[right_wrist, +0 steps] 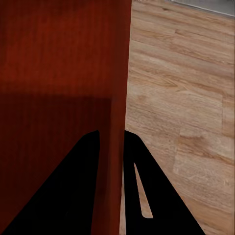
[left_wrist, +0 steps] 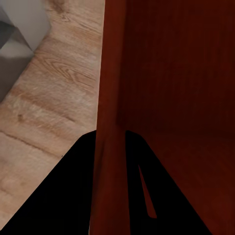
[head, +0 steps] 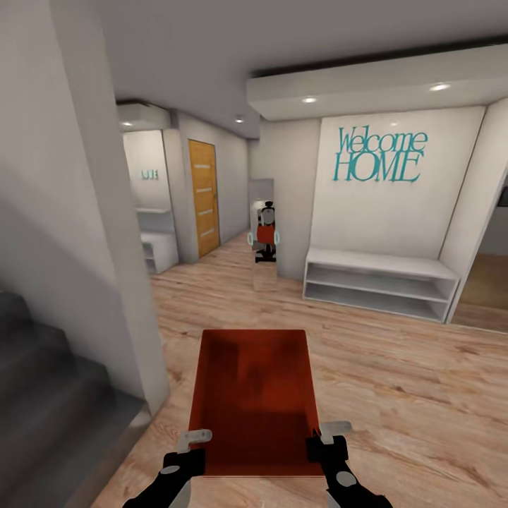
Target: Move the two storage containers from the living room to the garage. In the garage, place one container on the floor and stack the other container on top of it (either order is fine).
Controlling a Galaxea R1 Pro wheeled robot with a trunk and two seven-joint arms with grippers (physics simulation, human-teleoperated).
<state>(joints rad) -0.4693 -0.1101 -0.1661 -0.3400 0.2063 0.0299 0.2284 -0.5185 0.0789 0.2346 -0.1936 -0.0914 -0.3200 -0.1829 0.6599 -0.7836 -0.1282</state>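
Note:
One orange-red open-top storage container (head: 254, 395) hangs low in front of me over a light wood-plank floor (head: 395, 395), carried by both arms. My left gripper (head: 192, 444) is shut on the container's left wall near its close corner. In the left wrist view, the left gripper (left_wrist: 111, 134) has one dark finger on each side of the wall (left_wrist: 110, 73). My right gripper (head: 326, 439) is shut on the right wall in the same way. In the right wrist view, the right gripper (right_wrist: 111, 133) straddles the container (right_wrist: 58, 73). The garage is out of view.
A grey wall corner (head: 106, 247) and dark stairs (head: 49, 395) stand close on the left. Ahead are a tall mirror (head: 262, 233) showing my reflection, a wooden door (head: 203, 196), and a low white shelf bench (head: 377, 282) under "Welcome HOME" lettering. Open plank floor runs ahead and to the right.

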